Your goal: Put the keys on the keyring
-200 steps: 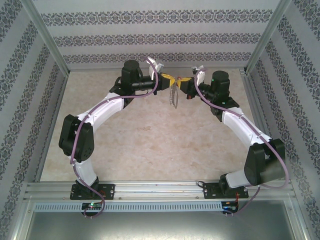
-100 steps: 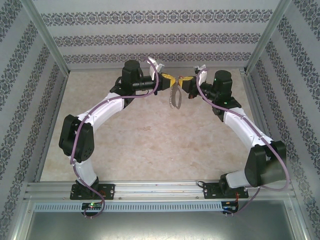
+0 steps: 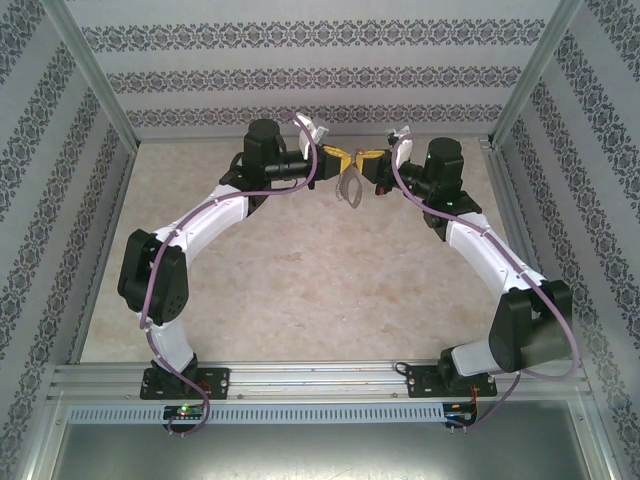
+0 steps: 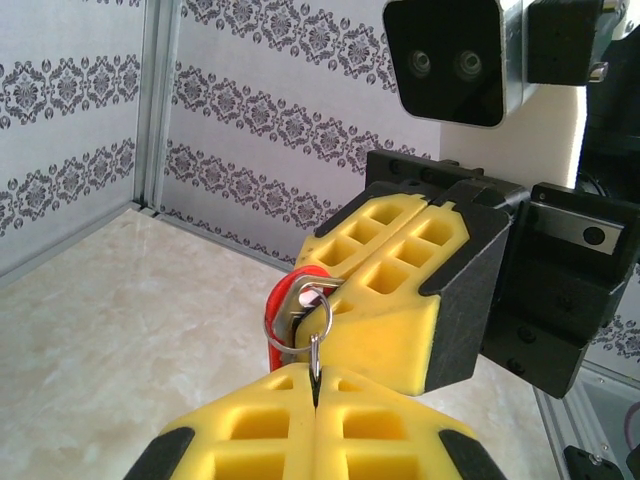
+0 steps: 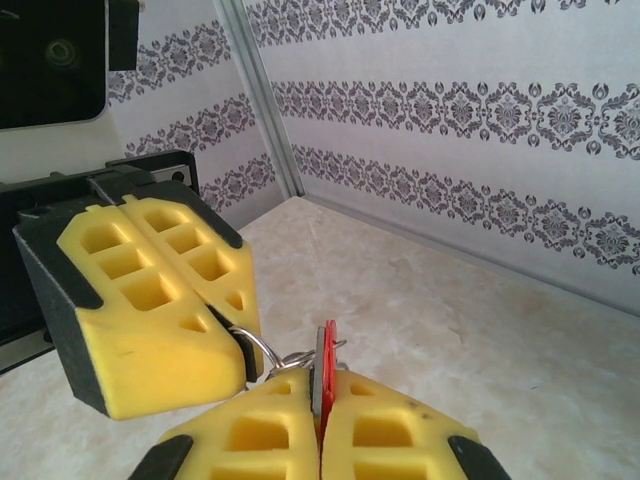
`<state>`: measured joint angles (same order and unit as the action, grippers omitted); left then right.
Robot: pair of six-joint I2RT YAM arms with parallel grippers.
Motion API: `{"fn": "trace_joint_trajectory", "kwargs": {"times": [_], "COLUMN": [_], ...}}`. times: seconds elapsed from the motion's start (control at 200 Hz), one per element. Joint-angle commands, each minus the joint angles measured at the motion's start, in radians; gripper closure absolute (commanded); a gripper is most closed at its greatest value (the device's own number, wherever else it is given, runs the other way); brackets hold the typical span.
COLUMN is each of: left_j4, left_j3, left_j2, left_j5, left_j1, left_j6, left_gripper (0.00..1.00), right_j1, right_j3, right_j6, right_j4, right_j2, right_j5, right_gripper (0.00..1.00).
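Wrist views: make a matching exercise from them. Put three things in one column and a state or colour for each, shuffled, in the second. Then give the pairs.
Column A
1. left end effector
2. right end effector
3. table

Column B
a. shut on the red-headed key
b. marbled beige
c. shut on the keyring

Pairs: 1-c, 2-a, 3-b

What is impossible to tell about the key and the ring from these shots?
- Blade of the key: right wrist view, sunk inside the right gripper.
- Whether the key is threaded on the keyring: too small in top view, overlapping in left wrist view.
- Keyring's small pieces: blurred, top view.
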<state>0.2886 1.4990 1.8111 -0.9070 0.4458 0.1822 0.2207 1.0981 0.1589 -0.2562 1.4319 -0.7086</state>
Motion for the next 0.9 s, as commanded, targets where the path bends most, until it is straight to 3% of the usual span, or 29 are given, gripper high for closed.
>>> {"fn": "trace_joint_trajectory", "kwargs": {"times": [0.0,0.894], "left_j4": [-0.002,-0.013], "left_j3": [0.039,0.038], "left_j2": [-0.019,-0.027], "left_j5": [-0.02,-0.011], "left_j1": [0.017,0.019], "left_j6": [-0.015,-0.03], "left_gripper": [1.0,1.0], "right_j1": [0.02,-0.053], "right_j3": [0.033,-0.02], "right_j6": [-0.013,0.011], "right_j4": [-0.01,-0.023], "right_j2": [0.013,-0.037], "right_j5": [0.004,0.01], "right_gripper": [1.0,1.0]}}
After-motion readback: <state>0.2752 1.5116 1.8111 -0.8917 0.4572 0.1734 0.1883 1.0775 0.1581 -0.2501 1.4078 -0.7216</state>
